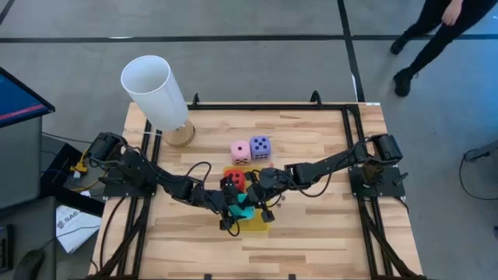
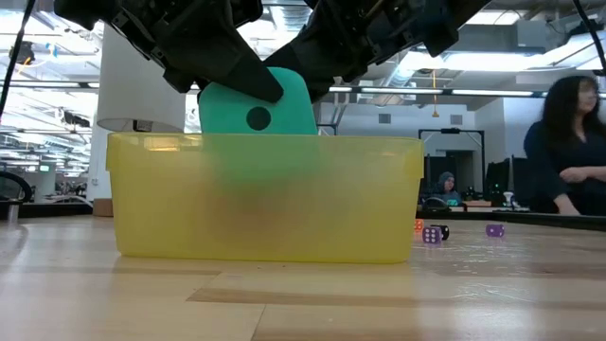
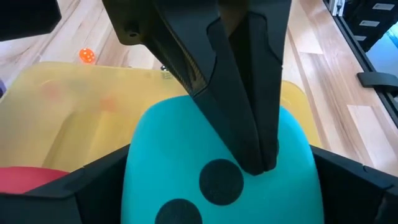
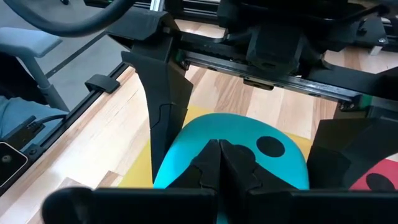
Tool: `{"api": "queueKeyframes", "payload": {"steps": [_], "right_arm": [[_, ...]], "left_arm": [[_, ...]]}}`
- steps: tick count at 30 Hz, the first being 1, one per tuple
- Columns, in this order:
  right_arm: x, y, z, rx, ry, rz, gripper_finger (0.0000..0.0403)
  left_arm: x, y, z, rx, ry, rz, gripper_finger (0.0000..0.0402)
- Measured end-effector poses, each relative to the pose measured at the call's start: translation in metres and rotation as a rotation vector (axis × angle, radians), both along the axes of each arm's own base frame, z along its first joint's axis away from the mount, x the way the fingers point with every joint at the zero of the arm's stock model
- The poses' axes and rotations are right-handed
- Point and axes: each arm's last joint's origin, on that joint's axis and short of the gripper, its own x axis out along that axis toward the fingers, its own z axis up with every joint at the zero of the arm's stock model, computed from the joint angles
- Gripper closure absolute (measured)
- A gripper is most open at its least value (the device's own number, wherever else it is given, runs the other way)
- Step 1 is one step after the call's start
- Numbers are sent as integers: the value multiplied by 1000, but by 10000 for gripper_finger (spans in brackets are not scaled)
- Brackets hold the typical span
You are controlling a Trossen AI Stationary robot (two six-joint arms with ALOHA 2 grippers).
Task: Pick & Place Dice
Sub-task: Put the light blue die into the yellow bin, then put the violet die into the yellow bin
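Note:
A cyan die [image 1: 244, 208] [image 2: 258, 104] hangs over the yellow tray [image 2: 265, 227] near the table's middle, its lower part sunk below the rim. My left gripper [image 3: 214, 180] reaches in from the table's left and has the die between its widely spread fingers. My right gripper [image 4: 221, 155] comes from the right, shut, its tips on the die. A red die [image 1: 233, 181] sits at the tray's far end. A pink die [image 1: 240, 151] and a purple die [image 1: 260, 147] rest on the table beyond the tray. My left gripper is open around the cyan die, one finger at each of two opposite sides [image 3: 134, 180]. The fingers slant down from the table's left. The die sits tilted above the tray, its top higher than the rim. My right gripper presses its shut fingertips on the die's upper face [image 4: 214, 127], slanting down from the table's right.
A white cylinder [image 1: 156, 89] on a round wooden base stands at the table's far left. Tiny coloured dice [image 2: 432, 234] lie on the wood past the tray. A person [image 1: 436, 39] walks on the floor beyond the far right corner.

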Motion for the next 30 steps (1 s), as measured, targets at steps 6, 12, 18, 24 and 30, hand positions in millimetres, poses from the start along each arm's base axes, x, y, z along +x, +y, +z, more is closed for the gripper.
{"api": "queueKeyframes", "payload": {"steps": [6,12,18,24,30], "right_arm": [[0,0,0,0,-2,1,403],[0,0,0,0,2,0,403],[-1,0,-1,-1,14,-3,403],[-4,-1,-6,-2,81,-10,403],[-5,-1,-9,-7,101,-13,403]], "left_arm": [[0,0,0,-1,-4,-1,9],[0,0,4,-5,-16,-1,9],[-3,1,9,-6,-19,-1,9],[-4,2,9,-2,-11,0,9],[-3,1,12,-8,-27,1,9]]}}
